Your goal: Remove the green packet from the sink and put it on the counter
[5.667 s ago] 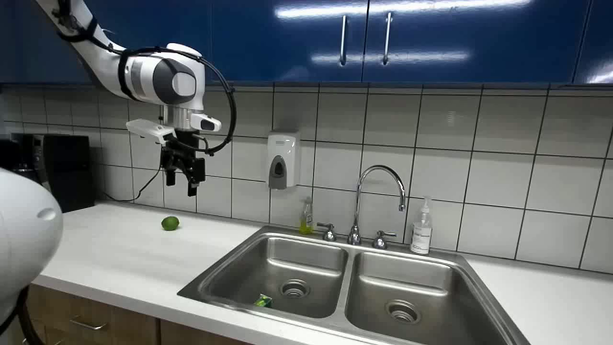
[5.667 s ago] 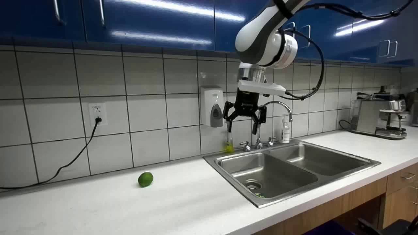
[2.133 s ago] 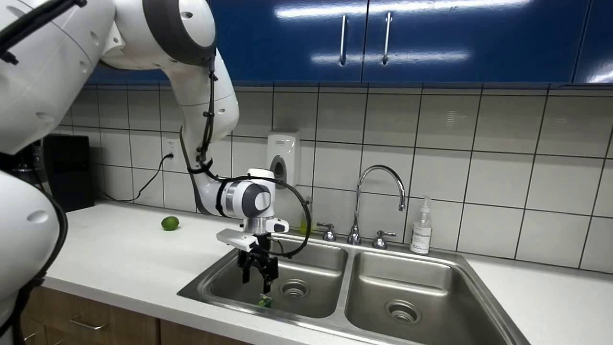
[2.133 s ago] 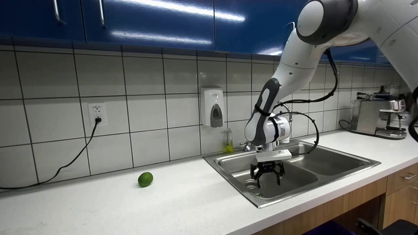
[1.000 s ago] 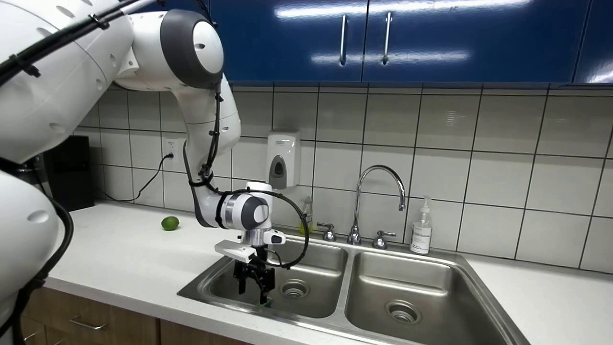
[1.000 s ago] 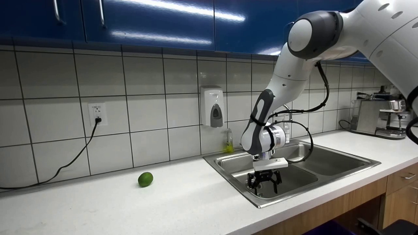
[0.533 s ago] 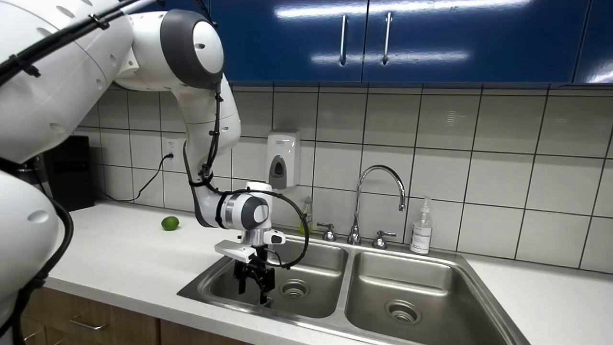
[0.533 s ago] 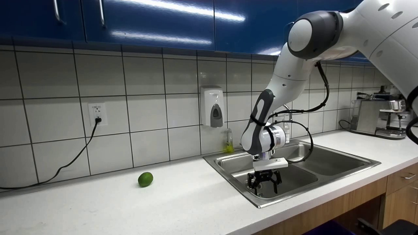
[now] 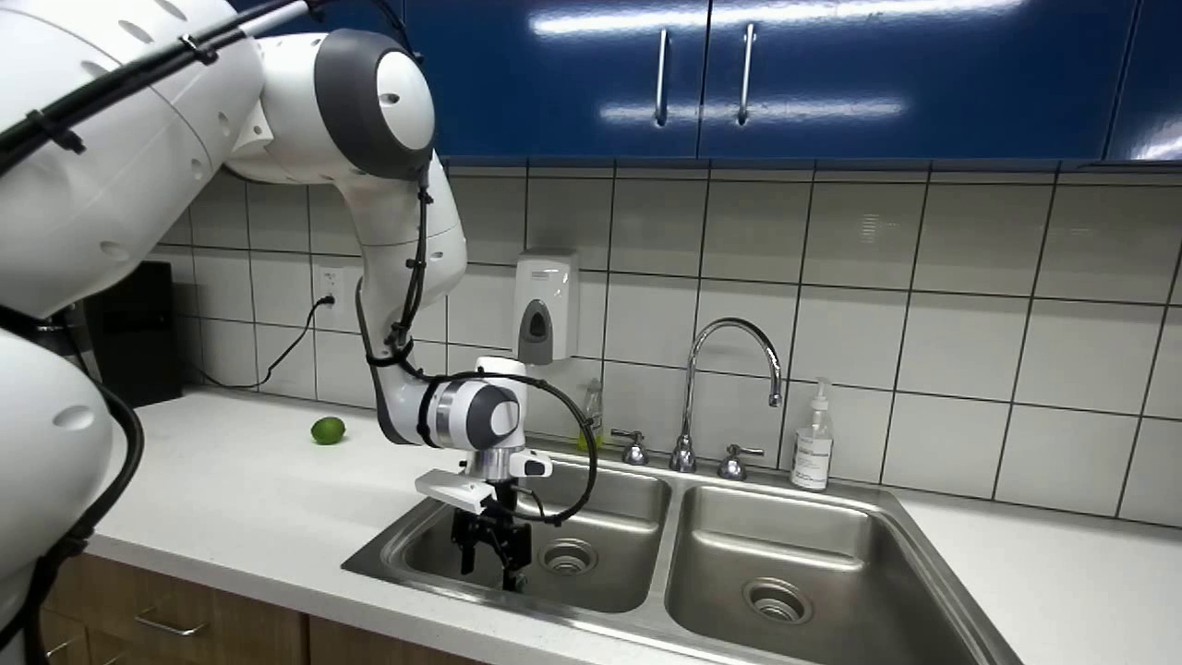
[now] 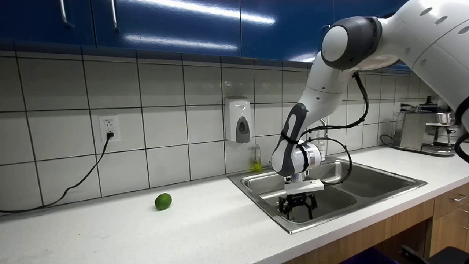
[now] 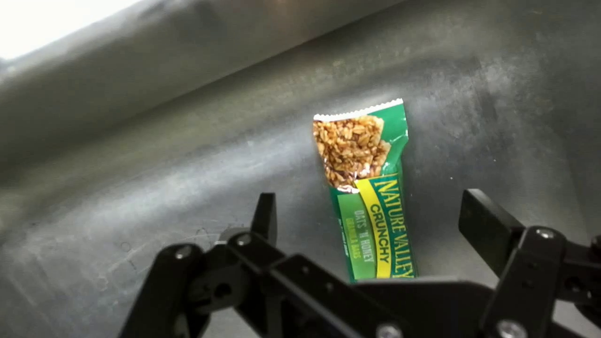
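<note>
The green packet is a flat granola bar wrapper lying on the floor of a basin, seen in the wrist view. My gripper is open, one finger on each side of the packet with gaps to both. Its near end is hidden behind the gripper body. In both exterior views the gripper is low inside a basin of the steel sink, and only slivers of the packet show by a finger. The pale counter runs beside the sink.
A green lime lies on the counter. The curved faucet, a pump bottle and a yellow-green bottle stand behind the sink. The basin wall rises close to the packet.
From above the counter, my gripper has come down into the basin over the packet. Over the last half second it has sunk slightly. The packet has not visibly moved.
</note>
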`<control>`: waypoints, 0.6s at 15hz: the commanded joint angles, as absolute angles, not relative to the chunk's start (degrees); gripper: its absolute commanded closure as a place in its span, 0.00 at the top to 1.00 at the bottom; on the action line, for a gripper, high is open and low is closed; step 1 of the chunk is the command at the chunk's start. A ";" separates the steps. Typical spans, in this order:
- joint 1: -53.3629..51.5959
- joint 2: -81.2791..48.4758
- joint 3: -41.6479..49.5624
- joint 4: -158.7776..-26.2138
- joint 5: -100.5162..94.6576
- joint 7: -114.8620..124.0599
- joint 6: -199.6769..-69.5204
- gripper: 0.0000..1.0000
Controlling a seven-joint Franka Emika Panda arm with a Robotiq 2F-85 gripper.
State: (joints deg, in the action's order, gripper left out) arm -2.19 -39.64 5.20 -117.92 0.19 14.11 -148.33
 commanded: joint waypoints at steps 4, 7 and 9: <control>-1.65 -41.84 4.44 -115.97 0.78 12.29 -149.17 1.00; -1.78 -42.42 4.25 -115.65 0.76 12.19 -149.55 1.00; -1.85 -42.81 4.21 -115.43 0.75 12.11 -149.66 1.00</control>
